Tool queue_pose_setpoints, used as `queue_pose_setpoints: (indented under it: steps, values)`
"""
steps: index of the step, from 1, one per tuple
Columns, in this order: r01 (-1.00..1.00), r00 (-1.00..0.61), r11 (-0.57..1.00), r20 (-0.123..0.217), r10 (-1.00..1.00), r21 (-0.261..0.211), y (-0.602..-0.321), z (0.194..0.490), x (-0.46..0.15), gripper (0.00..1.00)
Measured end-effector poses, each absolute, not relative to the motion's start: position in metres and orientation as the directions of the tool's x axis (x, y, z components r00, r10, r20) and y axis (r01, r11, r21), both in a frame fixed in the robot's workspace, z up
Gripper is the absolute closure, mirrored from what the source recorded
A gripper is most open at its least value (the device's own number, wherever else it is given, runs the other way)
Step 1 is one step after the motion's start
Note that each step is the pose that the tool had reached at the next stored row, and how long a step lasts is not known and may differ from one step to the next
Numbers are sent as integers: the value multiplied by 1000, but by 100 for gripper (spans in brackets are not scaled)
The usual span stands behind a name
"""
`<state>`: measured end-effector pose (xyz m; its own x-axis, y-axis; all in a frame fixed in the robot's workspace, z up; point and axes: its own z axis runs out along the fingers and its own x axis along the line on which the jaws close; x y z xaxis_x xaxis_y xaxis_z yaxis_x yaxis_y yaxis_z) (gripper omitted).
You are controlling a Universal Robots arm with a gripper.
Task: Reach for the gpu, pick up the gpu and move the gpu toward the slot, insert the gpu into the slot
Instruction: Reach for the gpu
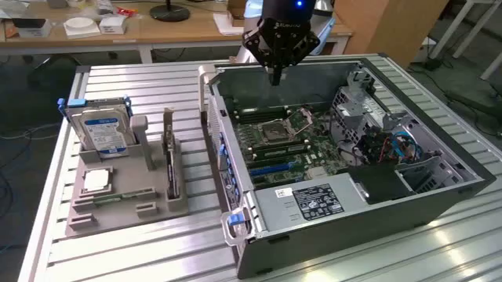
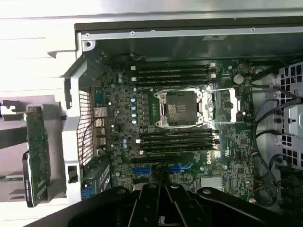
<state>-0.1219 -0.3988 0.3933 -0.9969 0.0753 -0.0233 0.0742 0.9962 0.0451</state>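
Beside the case, one gpu

- The exterior view looks from high up, slanting down across the surface at the open case. It stands far enough off to take in the holder at the exterior view's left and the desks behind.
- The wrist view looks straight down into the case from close above, past the claw.
- Both views share the motherboard and its socket.
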Motion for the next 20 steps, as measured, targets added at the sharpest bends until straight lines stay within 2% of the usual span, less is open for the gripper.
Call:
queue_pose_setpoints:
  steps: [20]
  values:
    - [74,-997,996,-23,75,45,-399,393,-155,90]
